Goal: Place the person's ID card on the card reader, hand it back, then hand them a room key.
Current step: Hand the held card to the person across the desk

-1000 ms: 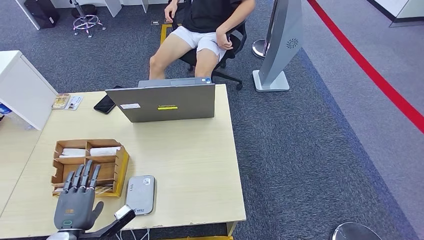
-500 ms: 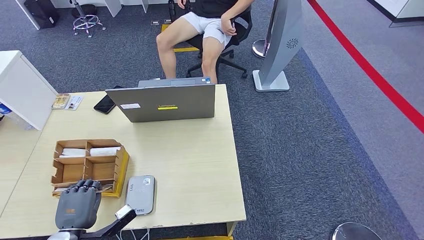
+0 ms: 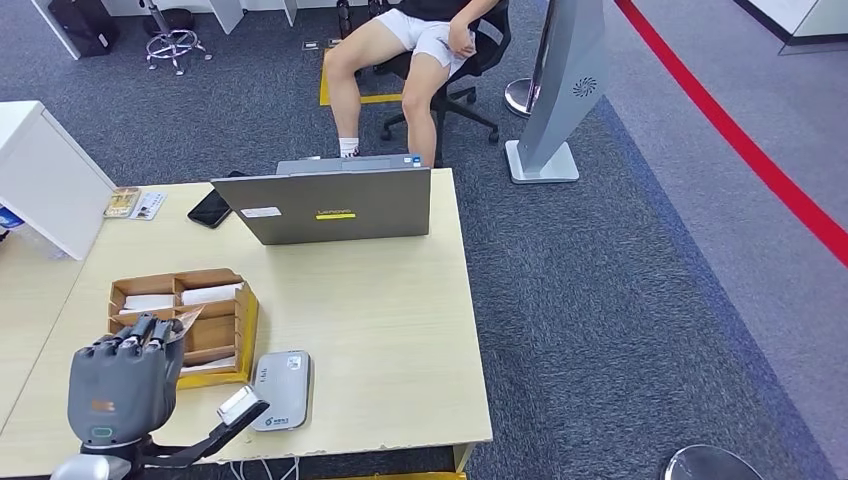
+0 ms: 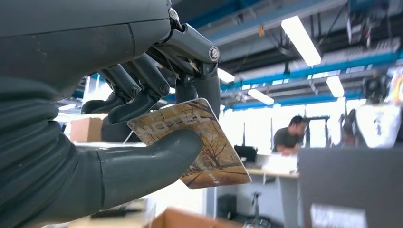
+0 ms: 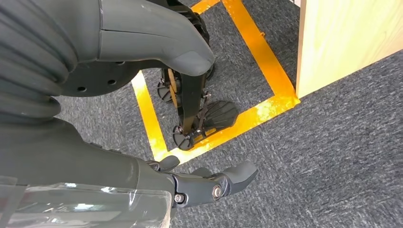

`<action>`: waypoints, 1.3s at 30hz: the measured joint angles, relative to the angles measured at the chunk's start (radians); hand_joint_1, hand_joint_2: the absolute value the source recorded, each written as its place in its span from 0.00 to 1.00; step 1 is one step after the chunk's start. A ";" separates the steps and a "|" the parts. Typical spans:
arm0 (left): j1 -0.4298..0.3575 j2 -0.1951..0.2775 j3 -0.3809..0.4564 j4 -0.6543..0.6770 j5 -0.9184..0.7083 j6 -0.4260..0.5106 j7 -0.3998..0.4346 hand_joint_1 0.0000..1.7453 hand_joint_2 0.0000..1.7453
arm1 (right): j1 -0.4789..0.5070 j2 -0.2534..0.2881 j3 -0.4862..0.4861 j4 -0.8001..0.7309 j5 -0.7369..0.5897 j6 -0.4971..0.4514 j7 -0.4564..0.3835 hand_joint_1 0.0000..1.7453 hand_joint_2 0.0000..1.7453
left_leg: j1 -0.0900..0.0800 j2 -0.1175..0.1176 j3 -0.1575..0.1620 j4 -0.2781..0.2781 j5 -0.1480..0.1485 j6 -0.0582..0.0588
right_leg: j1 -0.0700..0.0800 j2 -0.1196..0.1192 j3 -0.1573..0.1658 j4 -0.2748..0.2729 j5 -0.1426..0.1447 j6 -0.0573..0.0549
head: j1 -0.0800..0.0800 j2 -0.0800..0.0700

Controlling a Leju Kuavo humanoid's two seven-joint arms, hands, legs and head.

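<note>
The left hand (image 3: 122, 385) is up off the desk with a room key card (image 4: 192, 142) in it, and the left wrist view shows the hold plainly: the thick thumb presses one face of the card, dark fingers (image 4: 138, 102) back it from the other side. The card is printed with bare trees and the word HOTEL. It juts out past the thumb, roughly half of it free.

This is a thin, stiff, glossy card, so I judge it light but slippery. A flat pinch near one end suits it, leaving the far end clear for the person to take. The risk is that it pivots or slides out if the pinch eases.

In the head view, the card sits at the fingertips above the cardboard organizer (image 3: 240, 330), a divided tray. Its far compartments hold pale flat items, likely more cards or sleeves; too small to be sure. A similar pale piece lies in a nearer compartment.

Just beside the organizer lies the grey card reader (image 3: 283, 385). I can't make out an ID card on it.

The right hand (image 5: 209, 183) hangs low over the floor, fingers loosely apart, holding nothing.

The person (image 3: 410, 40) sits in an office chair well beyond the laptop (image 3: 325, 205), so I expect a long reach for the handover.
</note>
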 joint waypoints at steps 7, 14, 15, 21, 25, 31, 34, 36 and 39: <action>-0.006 0.008 -0.043 -0.103 -0.008 -0.022 0.052 1.00 1.00 | 0.000 0.001 -0.004 0.000 0.016 0.004 -0.001 0.00 1.00 | 0.000 0.000 0.000 0.000 0.000 0.000 | 0.000 0.000 0.000 0.000 0.000 0.000 | 0.000 0.000; -0.034 0.031 -0.008 -0.100 0.028 -0.043 0.073 1.00 1.00 | -0.002 0.003 -0.004 0.000 0.038 0.015 -0.001 0.00 1.00 | 0.000 0.000 0.000 0.000 0.000 0.000 | 0.000 0.000 0.000 0.000 0.000 0.000 | 0.000 0.000; -0.038 0.034 0.003 -0.096 0.028 -0.045 0.074 1.00 1.00 | -0.003 0.004 -0.004 0.000 0.041 0.015 -0.001 0.00 1.00 | 0.000 0.000 0.000 0.000 0.000 0.000 | 0.000 0.000 0.000 0.000 0.000 0.000 | 0.000 0.000; -0.075 0.053 0.064 -0.065 0.019 -0.051 0.079 1.00 1.00 | -0.009 0.005 -0.004 0.000 0.053 0.016 -0.001 0.00 1.00 | 0.000 0.000 0.000 0.000 0.000 0.000 | 0.000 0.000 0.000 0.000 0.000 0.000 | 0.000 0.000; -0.103 0.060 0.089 -0.047 0.002 -0.064 0.081 1.00 1.00 | -0.013 0.005 -0.004 0.000 0.053 0.018 0.000 0.00 1.00 | 0.000 0.000 0.000 0.000 0.000 0.000 | 0.000 0.000 0.000 0.000 0.000 0.000 | 0.000 0.000; -0.146 0.061 0.101 -0.021 -0.032 -0.083 0.092 1.00 1.00 | -0.016 0.004 -0.004 0.000 0.052 0.021 0.004 0.00 1.00 | 0.000 0.000 0.000 0.000 0.000 0.000 | 0.000 0.000 0.000 0.000 0.000 0.000 | 0.000 0.000; -0.167 0.061 0.101 0.001 -0.052 -0.089 0.103 1.00 1.00 | -0.016 0.003 -0.004 0.000 0.050 0.027 0.008 0.00 1.00 | 0.000 0.000 0.000 0.000 0.000 0.000 | 0.000 0.000 0.000 0.000 0.000 0.000 | 0.000 0.000; -0.181 0.061 0.101 0.020 -0.061 -0.090 0.111 1.00 1.00 | -0.016 0.001 -0.004 0.000 0.049 0.030 0.009 0.00 1.00 | 0.000 0.000 0.000 0.000 0.000 0.000 | 0.000 0.000 0.000 0.000 0.000 0.000 | 0.000 0.000; -0.198 0.062 0.101 0.048 -0.069 -0.090 0.120 1.00 1.00 | -0.016 -0.002 -0.005 0.000 0.047 0.033 0.010 0.00 1.00 | 0.000 0.000 0.000 0.000 0.000 0.000 | 0.000 0.000 0.000 0.000 0.000 0.000 | 0.000 0.000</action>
